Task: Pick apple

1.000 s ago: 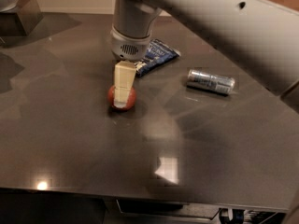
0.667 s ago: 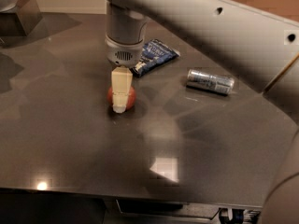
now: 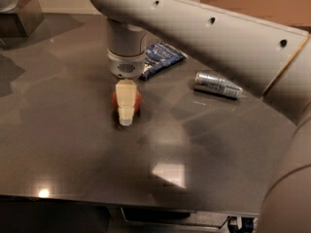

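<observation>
The apple (image 3: 137, 101) is small and red and rests on the dark table (image 3: 73, 144), left of centre. My gripper (image 3: 126, 114) hangs straight down from the white arm (image 3: 204, 38) right at the apple. Its cream-coloured lower part stands in front of the apple and ends just above the table surface. This hides the middle of the apple, so only red edges show on either side.
A silver can (image 3: 217, 84) lies on its side to the right. A blue snack bag (image 3: 162, 56) lies behind the gripper. A dark block with a pale bowl (image 3: 12, 6) sits at the far left corner. The table's front edge runs along the bottom.
The arm has shifted slightly left and the gripper has come lower, now just above the table in front of the apple. The apple, can and bag have not moved.
</observation>
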